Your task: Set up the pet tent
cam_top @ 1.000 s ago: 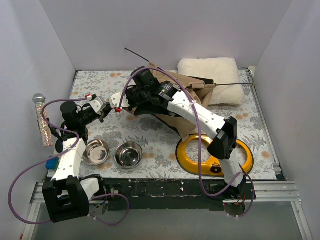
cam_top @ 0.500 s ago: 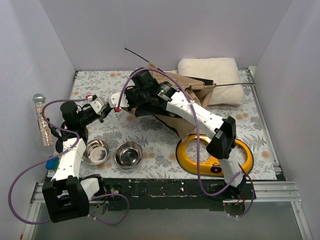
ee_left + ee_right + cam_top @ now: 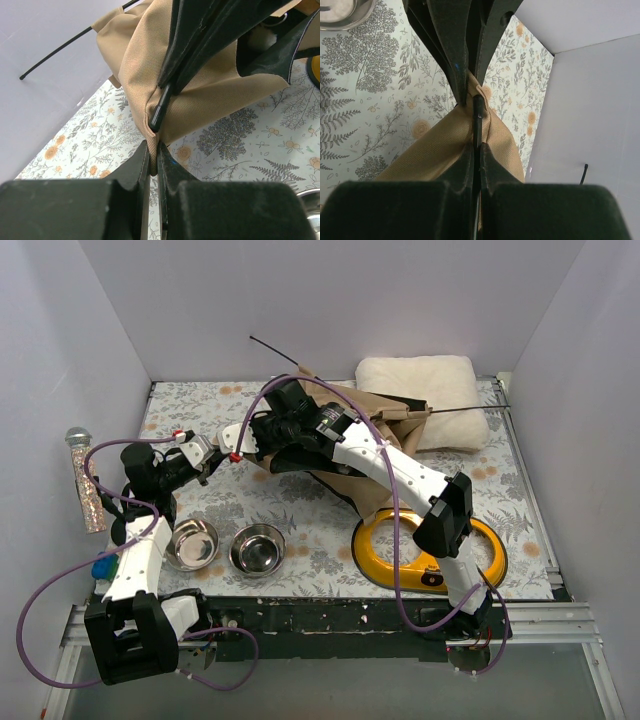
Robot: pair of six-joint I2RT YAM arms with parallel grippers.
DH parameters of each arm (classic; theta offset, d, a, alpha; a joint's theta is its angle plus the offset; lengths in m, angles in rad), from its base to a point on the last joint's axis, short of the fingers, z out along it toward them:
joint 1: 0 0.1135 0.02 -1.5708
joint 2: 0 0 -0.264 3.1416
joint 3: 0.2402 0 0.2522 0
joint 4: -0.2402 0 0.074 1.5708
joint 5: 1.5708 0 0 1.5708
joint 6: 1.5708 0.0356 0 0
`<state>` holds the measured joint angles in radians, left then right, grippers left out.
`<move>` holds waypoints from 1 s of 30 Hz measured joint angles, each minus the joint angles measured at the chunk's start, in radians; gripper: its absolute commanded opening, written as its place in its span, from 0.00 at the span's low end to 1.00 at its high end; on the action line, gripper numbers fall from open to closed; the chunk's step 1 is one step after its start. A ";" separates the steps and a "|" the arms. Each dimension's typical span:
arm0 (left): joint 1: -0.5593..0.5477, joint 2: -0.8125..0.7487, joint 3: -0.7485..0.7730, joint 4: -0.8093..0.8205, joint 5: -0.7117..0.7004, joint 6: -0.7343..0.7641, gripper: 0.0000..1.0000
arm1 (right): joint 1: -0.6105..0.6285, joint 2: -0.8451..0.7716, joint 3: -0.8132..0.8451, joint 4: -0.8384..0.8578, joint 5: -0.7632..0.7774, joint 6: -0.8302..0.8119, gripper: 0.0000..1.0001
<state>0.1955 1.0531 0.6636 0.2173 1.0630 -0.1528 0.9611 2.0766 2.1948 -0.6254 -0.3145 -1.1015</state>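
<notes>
While pale walls (image 3: 330,300) are enclosing the floral counter (image 3: 290,510), the pet tent (image 3: 392,410) is lying crumpled at the back centre, largely hiding beneath the right arm (image 3: 400,468). Its tan corner is sitting clenched in the left pincer (image 3: 153,152); the right pincer (image 3: 475,149) is clenching only the black rod, its tip at that same corner.

Pet tent (image 3: 388,410): crumpled tan fabric, black lining, thin rods protruding.

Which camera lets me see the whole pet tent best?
The top camera: the pet tent lies crumpled by the cushion, rods sticking out. Each wrist camera shows only a pinched fabric corner close up.
</notes>
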 measured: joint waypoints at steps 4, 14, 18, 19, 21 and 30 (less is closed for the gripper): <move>0.000 0.000 0.000 0.000 0.000 0.003 0.00 | -0.005 0.000 0.000 0.005 -0.006 0.007 0.01; 0.001 0.006 0.002 -0.002 0.000 0.015 0.00 | -0.010 0.000 0.000 0.026 -0.011 0.032 0.01; 0.002 0.008 0.002 -0.007 0.000 0.019 0.00 | -0.013 0.000 0.000 0.035 -0.013 0.036 0.01; 0.002 0.008 0.002 -0.008 0.000 0.020 0.00 | -0.013 0.000 0.000 0.036 -0.013 0.037 0.01; 0.002 0.011 0.004 -0.008 0.000 0.022 0.00 | -0.013 0.000 0.000 0.037 -0.013 0.037 0.01; 0.003 0.013 0.007 -0.008 0.005 0.023 0.00 | -0.011 0.000 0.000 0.037 0.002 0.032 0.01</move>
<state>0.1982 1.0657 0.6708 0.2089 1.0676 -0.1295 0.9497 2.0766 2.1948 -0.5888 -0.3130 -1.0698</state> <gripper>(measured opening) 0.037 0.054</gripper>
